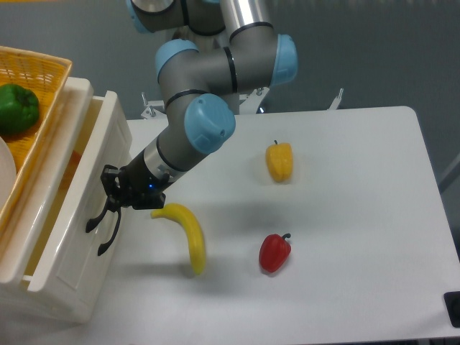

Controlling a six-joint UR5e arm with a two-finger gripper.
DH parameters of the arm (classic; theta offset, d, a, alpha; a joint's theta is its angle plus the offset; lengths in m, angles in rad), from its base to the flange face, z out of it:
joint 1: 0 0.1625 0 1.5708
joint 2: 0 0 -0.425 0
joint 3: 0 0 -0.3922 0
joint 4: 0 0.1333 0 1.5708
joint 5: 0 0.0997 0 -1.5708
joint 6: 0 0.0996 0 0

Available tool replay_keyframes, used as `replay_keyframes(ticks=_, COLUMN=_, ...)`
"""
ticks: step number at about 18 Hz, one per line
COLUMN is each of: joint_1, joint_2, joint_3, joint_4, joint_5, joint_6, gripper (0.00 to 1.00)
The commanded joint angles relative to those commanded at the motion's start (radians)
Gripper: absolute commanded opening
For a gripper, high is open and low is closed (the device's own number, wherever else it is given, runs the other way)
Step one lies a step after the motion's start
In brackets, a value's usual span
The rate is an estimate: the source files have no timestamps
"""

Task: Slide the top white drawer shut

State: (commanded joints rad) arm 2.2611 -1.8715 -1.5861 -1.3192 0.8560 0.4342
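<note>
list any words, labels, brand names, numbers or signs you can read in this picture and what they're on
No readable text, number, brand or sign shows anywhere.
Glossy cream-white plastic top drawer: plain front panel.
Grey and light-blue robot arm and black gripper: no marking legible; one small blue light, not text.
Yellow wicker basket, yellow banana, red pepper, yellow pepper, green pepper: no labels or stickers.

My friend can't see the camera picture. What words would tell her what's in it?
A grey-and-blue robot arm's black gripper is at the front of a still-open cream-white plastic drawer. A yellow banana, red pepper and yellow pepper lie on the white table.
</note>
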Motion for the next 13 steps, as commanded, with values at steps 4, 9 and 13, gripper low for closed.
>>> replay_keyframes(ticks=4, joint_1=-0.012, joint_2=-0.005, joint_3=0.000, joint_4=0.002, joint_5=0.008, joint_6=-0.003, gripper=0.04)
replay_keyframes(ticks=9, joint_1=0.046, joint_2=-0.011, joint_3=0.003, joint_4=0.002, joint_5=0.012, joint_6=0.006, gripper=0.08)
replay_keyframes(ticks=13, joint_1=0.162, joint_2=-0.009, joint_3=0.014, joint_4=0.002, joint_5=0.058, joint_6=0.024, gripper=0.14)
